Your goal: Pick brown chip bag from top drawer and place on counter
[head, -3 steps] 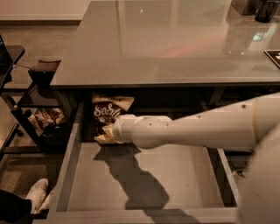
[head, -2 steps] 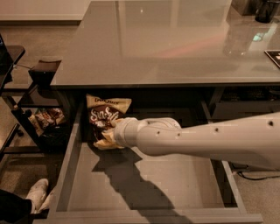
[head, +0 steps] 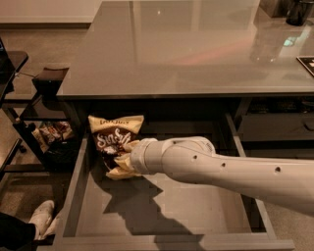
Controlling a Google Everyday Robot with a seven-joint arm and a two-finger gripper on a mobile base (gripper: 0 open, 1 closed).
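The brown chip bag (head: 114, 135), dark brown with cream-yellow ends and white lettering, stands tilted at the back left of the open top drawer (head: 196, 215), just in front of the counter's edge. My gripper (head: 122, 159) reaches in from the right on a long white arm. It is shut on the lower part of the bag, and its pale fingers (head: 128, 147) show against the bag's right edge. The glossy grey counter (head: 196, 49) lies above the drawer.
A black side table (head: 49, 78) stands to the left, with small snack packets (head: 49, 133) on its lower shelf. A white shoe (head: 41, 215) is on the floor at bottom left. Dark objects (head: 299, 10) stand at the counter's far right corner.
The arm has drawn back toward the drawer's front with the bag. The bag has come out from under the counter edge and stands more upright.
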